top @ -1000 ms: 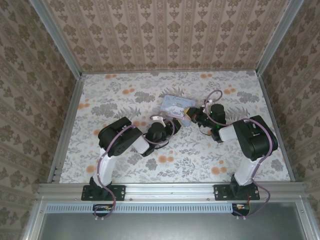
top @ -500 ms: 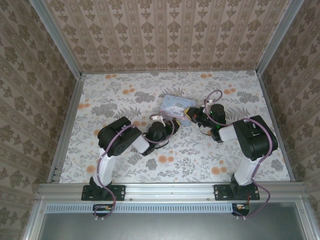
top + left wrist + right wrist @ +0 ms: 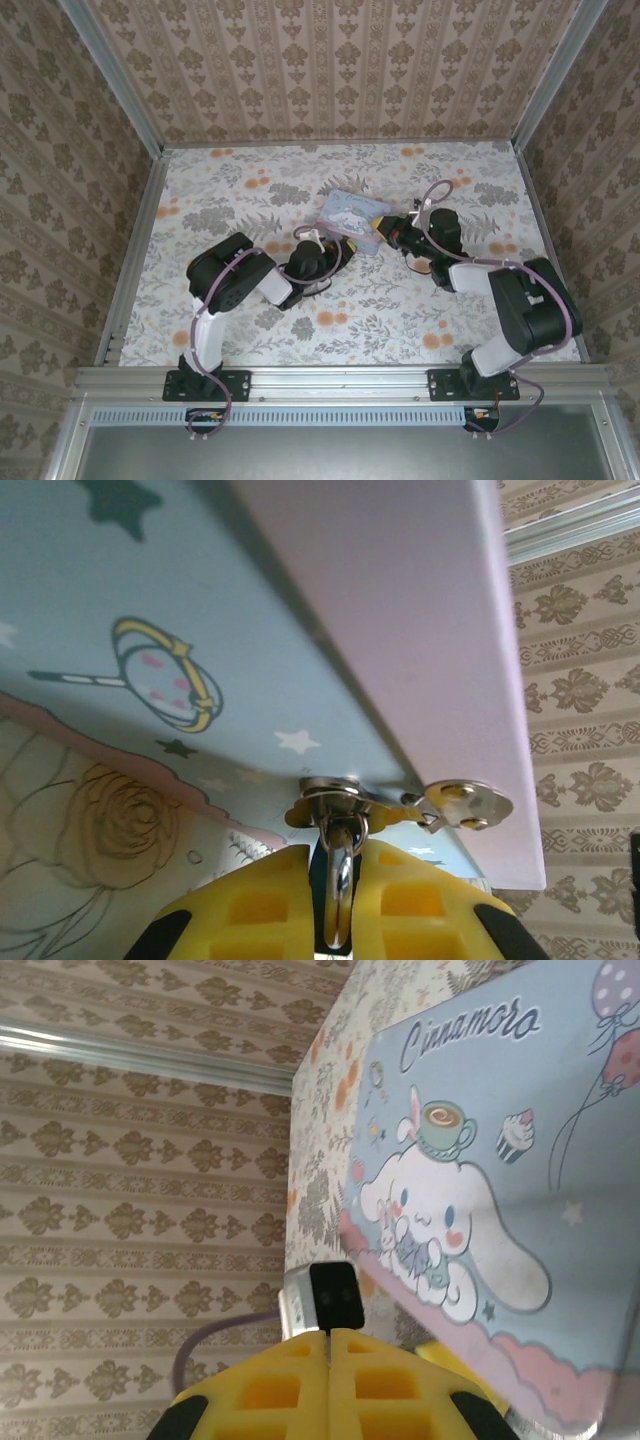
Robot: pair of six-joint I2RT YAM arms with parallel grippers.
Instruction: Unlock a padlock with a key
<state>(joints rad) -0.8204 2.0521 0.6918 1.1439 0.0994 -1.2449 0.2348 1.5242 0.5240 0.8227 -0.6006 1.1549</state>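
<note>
Clamped left fingers (image 3: 250, 910) on silvery loop of padlock (image 3: 338, 905), hid its body between them, hung at latch (image 3: 330, 805) of tin (image 3: 200, 630) near middle of tabletop (image 3: 250, 170), pressed right fingers (image 3: 270, 1395) shut, could not tell whether on a key.

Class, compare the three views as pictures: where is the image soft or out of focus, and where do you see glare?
Top external: evenly lit and sharp, only faint shadows on the table. Left wrist: the tin, very close, looks soft; bright glints on the metal loop. Right wrist: the tin's cartoon print reads crisply, no glare.
</note>
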